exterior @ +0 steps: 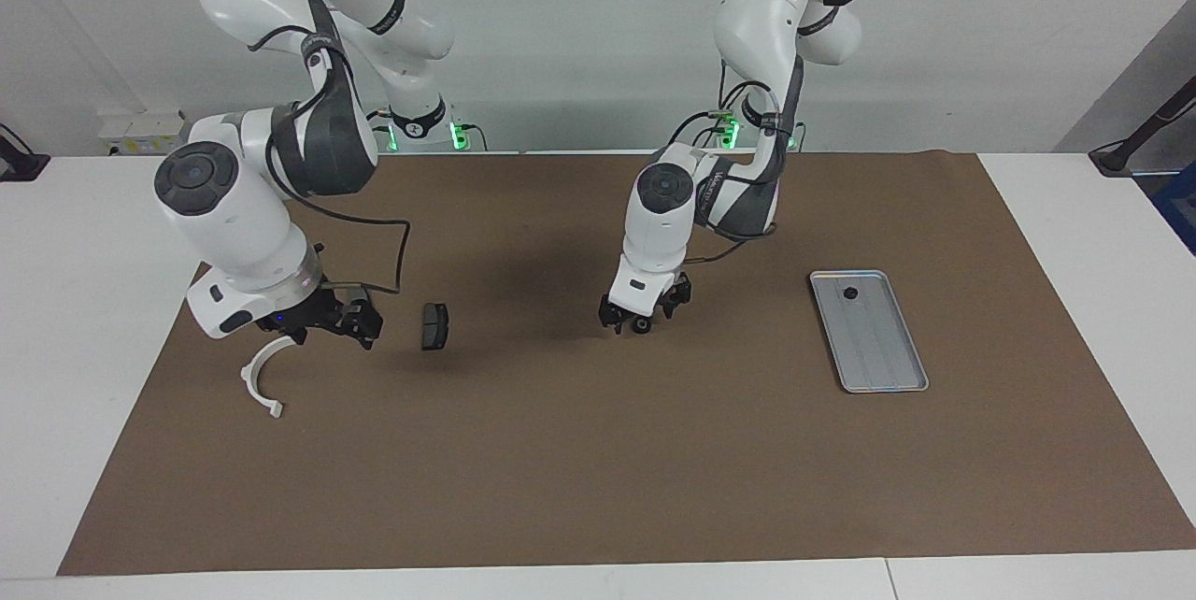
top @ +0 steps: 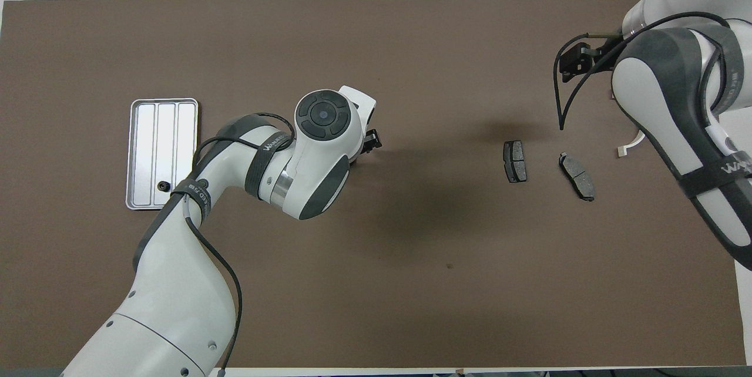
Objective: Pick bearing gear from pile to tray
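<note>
A small black bearing gear (exterior: 642,325) lies on the brown mat near the middle. My left gripper (exterior: 641,312) is low over it, open, with one finger on either side. In the overhead view the left wrist (top: 326,130) hides the gear. The silver tray (exterior: 883,357) lies toward the left arm's end of the table and holds one small black piece (exterior: 849,293); both also show in the overhead view, the tray (top: 145,148) and the piece (top: 164,187). My right gripper (exterior: 322,324) is open and empty, well above the mat beside the white half-ring (exterior: 260,378).
Two dark brake pads (top: 514,161) (top: 577,175) lie toward the right arm's end; one shows in the facing view (exterior: 434,326). The half-ring's tip (top: 628,145) peeks out beside the right arm. The brown mat (exterior: 598,469) covers most of the white table.
</note>
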{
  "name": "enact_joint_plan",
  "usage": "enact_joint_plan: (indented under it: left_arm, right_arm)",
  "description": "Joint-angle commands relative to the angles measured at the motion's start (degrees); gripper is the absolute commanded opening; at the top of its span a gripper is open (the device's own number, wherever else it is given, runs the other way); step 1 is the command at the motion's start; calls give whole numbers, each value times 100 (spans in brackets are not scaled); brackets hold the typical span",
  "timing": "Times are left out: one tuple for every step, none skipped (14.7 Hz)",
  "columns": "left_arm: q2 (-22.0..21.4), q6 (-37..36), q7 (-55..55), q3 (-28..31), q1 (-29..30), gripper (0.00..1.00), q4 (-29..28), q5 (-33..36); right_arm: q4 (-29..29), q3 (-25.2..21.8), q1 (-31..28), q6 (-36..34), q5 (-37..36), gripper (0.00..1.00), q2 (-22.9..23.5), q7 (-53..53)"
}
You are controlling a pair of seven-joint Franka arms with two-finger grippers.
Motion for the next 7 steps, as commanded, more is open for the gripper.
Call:
enact_joint_plan:
  left_arm:
    - [-311, 265, -38, 42, 6, 100, -479, 40]
    - [-329, 300, -47, 42, 6, 100, -506, 40]
    - [-329, 309, -47, 33, 6, 100, -515, 40]
    - [-329, 309, -47, 33, -3, 100, -515, 40]
    - [-329, 318, -55, 33, -11, 100, -515, 40]
    - [-329, 327, -64, 33, -20, 98, -541, 40]
    - [-346, 344, -73, 42, -29, 90, -602, 40]
  right_arm:
    - [-188, 74, -90, -11, 60, 100, -152, -152]
    - [-188, 74, -90, -11, 60, 100, -160, -161]
    - [-179, 74, -108, -2, 69, 100, -152, -170]
    - [-188, 74, -151, -11, 69, 100, -169, -170]
    - [-188, 74, -152, -11, 69, 100, -187, -179]
    - [-197, 39, -117, -11, 86, 100, -230, -179]
    - [-249, -31, -73, -20, 104, 100, -379, -179]
